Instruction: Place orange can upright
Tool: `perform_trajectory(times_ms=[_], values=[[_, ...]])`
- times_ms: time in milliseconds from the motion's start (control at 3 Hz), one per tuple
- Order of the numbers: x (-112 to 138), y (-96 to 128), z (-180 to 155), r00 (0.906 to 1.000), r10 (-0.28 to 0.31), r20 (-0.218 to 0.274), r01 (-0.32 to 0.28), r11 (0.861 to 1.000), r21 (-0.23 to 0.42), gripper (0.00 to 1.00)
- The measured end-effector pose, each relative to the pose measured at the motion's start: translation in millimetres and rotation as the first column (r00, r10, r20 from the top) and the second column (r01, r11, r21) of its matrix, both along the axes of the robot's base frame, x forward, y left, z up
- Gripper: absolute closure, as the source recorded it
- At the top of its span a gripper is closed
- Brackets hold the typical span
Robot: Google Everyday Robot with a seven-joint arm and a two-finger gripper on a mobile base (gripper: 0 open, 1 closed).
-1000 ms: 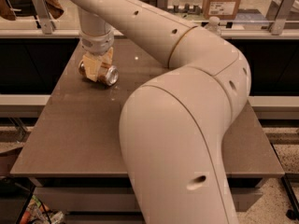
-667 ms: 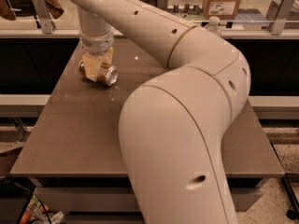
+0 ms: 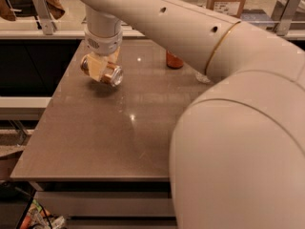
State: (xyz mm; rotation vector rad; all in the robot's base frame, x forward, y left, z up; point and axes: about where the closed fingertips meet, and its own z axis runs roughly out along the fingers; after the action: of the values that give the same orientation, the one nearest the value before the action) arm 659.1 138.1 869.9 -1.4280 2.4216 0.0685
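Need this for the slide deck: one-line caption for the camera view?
Gripper holds the orange can on its side over the table, far left; a red can stands farther back.

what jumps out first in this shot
The huge cream arm fills the right foreground and sweeps up to the far left. There its tool grips the orange can, lying sideways, over the brown table. A red thing peeks out from behind the arm.

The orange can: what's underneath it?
Only the brown table top and the can's dark shadow show beneath. The orange can is held sideways in the gripper, seemingly just above the surface. Its underside faces away from the camera, so that cannot be seen.
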Motion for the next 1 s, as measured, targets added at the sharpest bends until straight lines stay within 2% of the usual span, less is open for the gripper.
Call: perform_trajectory(times_ms=[333, 667, 1000], values=[[-9, -8, 11, 0.9975, -0.018, 0.068, 0.014, 0.998, 0.062, 1.0], [-14, -16, 16, 0.989, -0.023, 0.146, 0.002, 0.989, 0.149, 1.0], [-8, -22, 20, 0.9731, -0.025, 0.229, -0.034, 0.967, 0.251, 1.0]])
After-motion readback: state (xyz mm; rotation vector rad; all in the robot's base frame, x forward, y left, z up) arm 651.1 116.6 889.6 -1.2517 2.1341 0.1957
